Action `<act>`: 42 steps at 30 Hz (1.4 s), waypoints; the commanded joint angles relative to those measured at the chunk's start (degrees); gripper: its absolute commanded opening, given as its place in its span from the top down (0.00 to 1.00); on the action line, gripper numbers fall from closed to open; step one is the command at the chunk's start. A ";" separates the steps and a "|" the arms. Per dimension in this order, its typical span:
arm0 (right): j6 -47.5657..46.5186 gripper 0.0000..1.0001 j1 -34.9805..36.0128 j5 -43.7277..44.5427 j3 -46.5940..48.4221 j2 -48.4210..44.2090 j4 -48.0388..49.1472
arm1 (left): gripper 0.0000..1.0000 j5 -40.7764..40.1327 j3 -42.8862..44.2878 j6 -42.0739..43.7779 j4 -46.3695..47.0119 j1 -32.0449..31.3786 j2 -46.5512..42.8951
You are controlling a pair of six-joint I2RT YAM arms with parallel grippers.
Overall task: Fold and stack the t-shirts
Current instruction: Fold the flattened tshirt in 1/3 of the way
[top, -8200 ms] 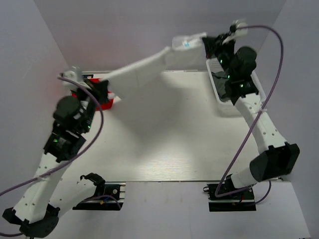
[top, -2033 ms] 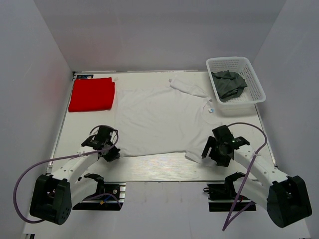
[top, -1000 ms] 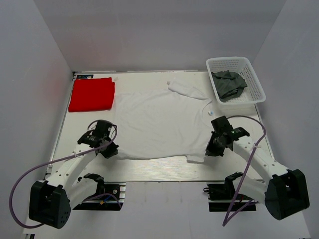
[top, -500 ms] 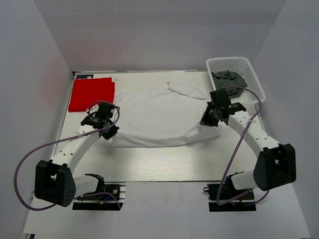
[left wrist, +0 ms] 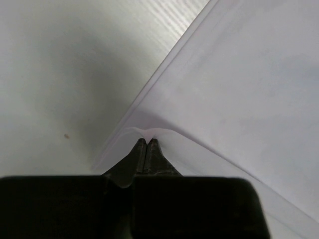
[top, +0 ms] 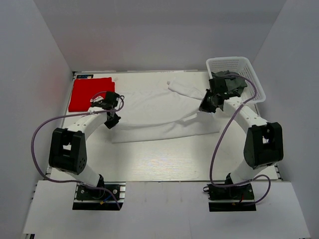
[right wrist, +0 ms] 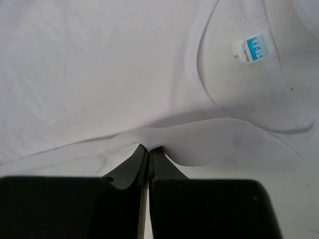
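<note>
Over in the upper left of the top view, the red tee [top: 91,93] is lying folded into a neat rectangle, flat on the desk [top: 164,162]. Just to the right of it, the left fingers [top: 111,121] are pressing together on the left edge of the white tee [top: 159,107]. The left wrist view is showing it nicely: the left fingers [left wrist: 138,149] are pinching a little peak of the white cloth [left wrist: 239,89], with bare desk [left wrist: 65,64] off to the left.

The white tee is sitting mid-frame in the top view, doubled over on itself so that it's making a wide band. A fold is running along its lower edge, and one sleeve is poking out toward the upper right.

Moving right, the right fingers [top: 205,105] are clamping the tee's other end. In the right wrist view the right fingers [right wrist: 135,160] are gripping a flap of cloth just below the collar, with the small blue tag [right wrist: 251,50] showing in the upper right of that frame.

Far right in the top view, the white mesh basket [top: 255,82] is sitting at the upper right corner, holding a dark grey bundle of cloth [top: 235,81]. The right arm's wrist is overlapping the basket's left side.
</note>
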 commanded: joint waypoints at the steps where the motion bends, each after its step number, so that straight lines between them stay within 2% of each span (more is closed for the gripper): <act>1: -0.88 1.00 -1.16 0.42 3.57 3.49 5.08 | 1.00 -2.23 4.62 0.72 3.13 0.60 2.84; 5: -2.63 1.00 -2.13 -0.02 6.64 9.83 7.89 | 1.00 -5.39 8.13 1.25 2.09 1.65 8.11; 6: -3.51 0.92 -1.96 -1.32 6.82 10.36 11.03 | 1.00 -5.92 10.67 1.25 0.60 1.65 9.26; 7: -4.21 0.62 -1.95 -1.95 7.26 11.41 12.80 | 0.75 -5.92 12.17 2.29 -0.20 1.65 10.40; 8: -6.13 0.54 -1.95 -1.69 8.30 12.38 13.60 | 0.68 -5.92 13.75 2.91 -0.90 1.65 12.32; 9: -6.67 0.51 -1.52 -5.00 9.36 12.82 14.22 | 0.59 -5.92 15.94 4.66 -0.91 1.65 12.87; 10: -7.37 0.49 -1.51 -5.81 9.89 13.26 13.70 | 0.44 -5.92 16.84 5.46 -0.91 1.65 12.87; 11: -9.30 0.37 -1.34 -8.08 9.81 12.92 14.31 | 0.08 -5.92 17.72 5.47 -1.61 0.87 12.87; 12: -10.71 0.34 -1.16 -8.89 9.37 12.30 14.40 | 0.00 -5.92 18.33 6.34 -1.61 0.86 12.87; 13: -11.50 0.25 -0.90 -10.81 7.11 11.69 14.66 | 0.00 -5.92 18.86 6.95 -1.61 0.86 12.87; 15: -12.65 0.20 -0.64 -10.92 4.55 8.62 15.63 | 0.00 -5.92 18.87 6.96 -2.14 0.86 12.34; 16: -12.83 0.13 -0.29 -11.79 0.10 7.74 16.24 | 0.00 -5.92 18.87 7.48 -2.75 0.86 11.04; 18: -12.83 0.13 -0.11 -12.67 -2.74 4.66 18.70 | 0.00 -4.43 17.21 8.36 -2.23 0.34 9.63; 19: -12.48 0.10 0.07 -13.55 -6.06 3.61 19.93 | 0.00 -2.69 15.46 9.15 -1.18 0.34 7.97; 25: -12.30 0.10 1.91 -16.71 -9.00 5.79 22.40 | 0.00 3.91 5.01 11.70 3.04 0.34 0.40; 31: -10.02 0.10 3.84 -18.56 -4.08 13.43 25.03 | 0.00 4.63 -2.21 11.71 4.19 0.86 -8.64; 35: -5.64 0.10 4.64 -18.39 7.67 20.80 23.46 | 0.00 4.63 -1.70 11.71 4.28 0.86 -9.98; 39: -1.33 0.10 4.20 -15.85 11.46 21.96 27.23 | 0.00 4.63 -0.64 11.71 3.75 0.86 -9.98; 42: 2.46 0.10 4.20 -11.74 15.24 23.46 21.81 | 0.00 4.63 0.41 11.71 3.75 0.86 -9.98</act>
